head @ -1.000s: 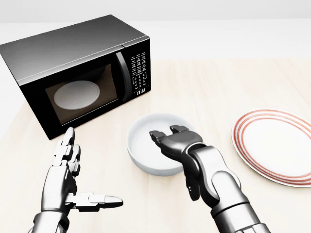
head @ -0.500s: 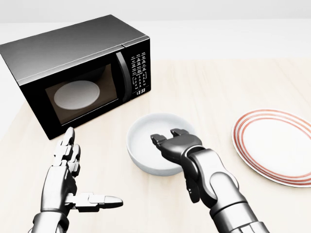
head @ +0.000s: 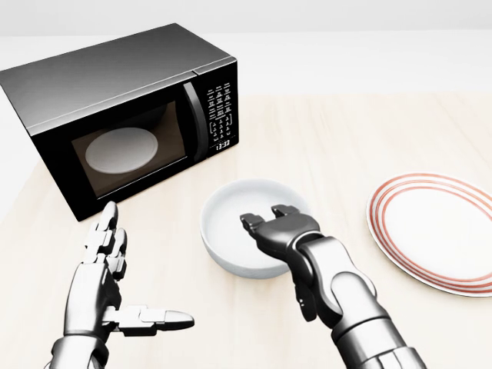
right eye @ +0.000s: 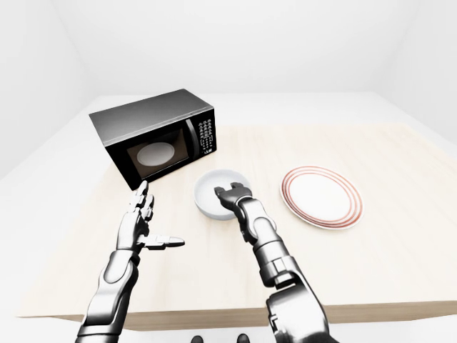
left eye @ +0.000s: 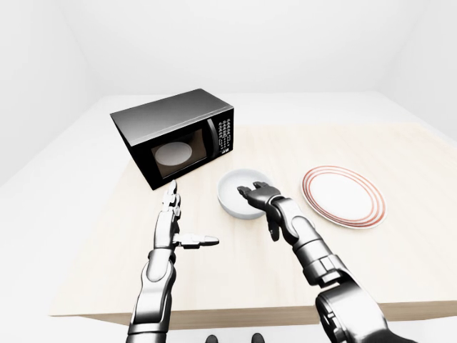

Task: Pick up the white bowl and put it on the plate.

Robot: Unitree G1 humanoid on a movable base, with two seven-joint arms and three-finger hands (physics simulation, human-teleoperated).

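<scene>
- The bowl (head: 250,227) sits on the bench (head: 346,146) at lower centre of the head view, upright and white, just to the lower right of the microwave.
- The right hand (head: 277,231) reaches over the bowl's lower-right rim; its fingers (head: 251,224) hover apart above the bowl, not yet down on the rim, so the grip is still open.
- The bowl is round, so it has no long axis to line up with; what matters is that it lies directly at the right fingers, with the rim below them.
- The plate (head: 438,231), white with red rings, lies flat to the right of the bowl, near the frame's right edge and apart from the bowl.
- I judge the coming move to be a lift and a carry rightward, an easy reach for the right arm.
- The left hand (head: 104,269) hovers at lower left, fingers spread apart and empty, well off the bowl.
- The microwave (head: 123,115) fills the upper left, door closed.
</scene>
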